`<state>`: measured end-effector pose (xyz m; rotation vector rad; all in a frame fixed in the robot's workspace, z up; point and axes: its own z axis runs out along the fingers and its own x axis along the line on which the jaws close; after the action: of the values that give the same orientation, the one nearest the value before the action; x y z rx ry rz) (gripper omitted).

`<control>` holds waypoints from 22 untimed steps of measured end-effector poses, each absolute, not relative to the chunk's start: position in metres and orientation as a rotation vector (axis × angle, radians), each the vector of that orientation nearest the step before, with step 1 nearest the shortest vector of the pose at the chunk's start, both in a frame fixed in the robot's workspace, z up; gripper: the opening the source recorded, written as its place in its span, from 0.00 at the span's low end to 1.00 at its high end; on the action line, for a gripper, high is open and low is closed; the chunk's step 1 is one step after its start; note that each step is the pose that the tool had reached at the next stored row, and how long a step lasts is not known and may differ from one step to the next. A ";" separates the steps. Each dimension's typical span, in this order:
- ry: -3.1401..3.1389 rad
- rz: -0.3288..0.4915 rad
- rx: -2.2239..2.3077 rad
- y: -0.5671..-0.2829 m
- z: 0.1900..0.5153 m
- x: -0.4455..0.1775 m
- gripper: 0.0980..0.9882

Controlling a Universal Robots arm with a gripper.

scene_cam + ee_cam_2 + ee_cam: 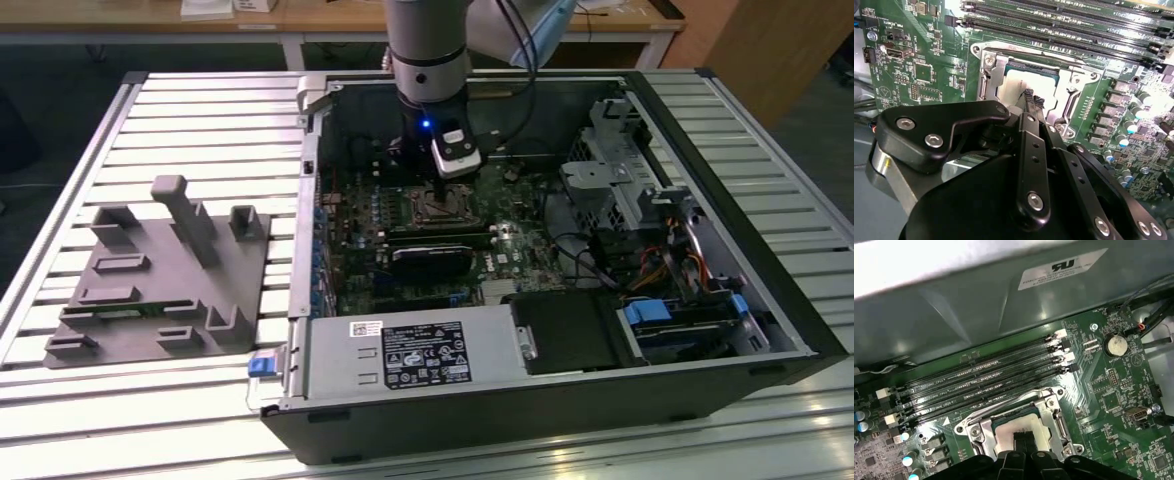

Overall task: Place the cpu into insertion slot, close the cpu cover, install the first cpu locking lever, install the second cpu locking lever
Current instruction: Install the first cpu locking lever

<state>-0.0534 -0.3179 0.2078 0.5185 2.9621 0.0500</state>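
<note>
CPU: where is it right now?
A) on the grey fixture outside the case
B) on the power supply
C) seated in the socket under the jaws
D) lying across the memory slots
C: in the second wrist view the cpu sits inside the insertion slot frame, with the gripper tips right over it.

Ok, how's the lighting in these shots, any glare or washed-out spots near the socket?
In the first wrist view, the grey case wall is washed out along its upper edge, and the cpu is bleached nearly white. In the second wrist view, glare bleaches the capacitors and the gripper shades part of the cpu. In the exterior view, the slatted table shines and the case interior stays dim.
</note>
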 end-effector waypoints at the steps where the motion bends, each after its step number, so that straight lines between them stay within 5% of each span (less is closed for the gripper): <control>1: 2.962 0.050 0.519 -0.318 0.208 -0.053 0.01; 22: 2.999 -0.025 0.522 -0.318 0.232 -0.042 0.01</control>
<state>-0.0420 -0.3179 0.2317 0.5221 2.9989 -0.0251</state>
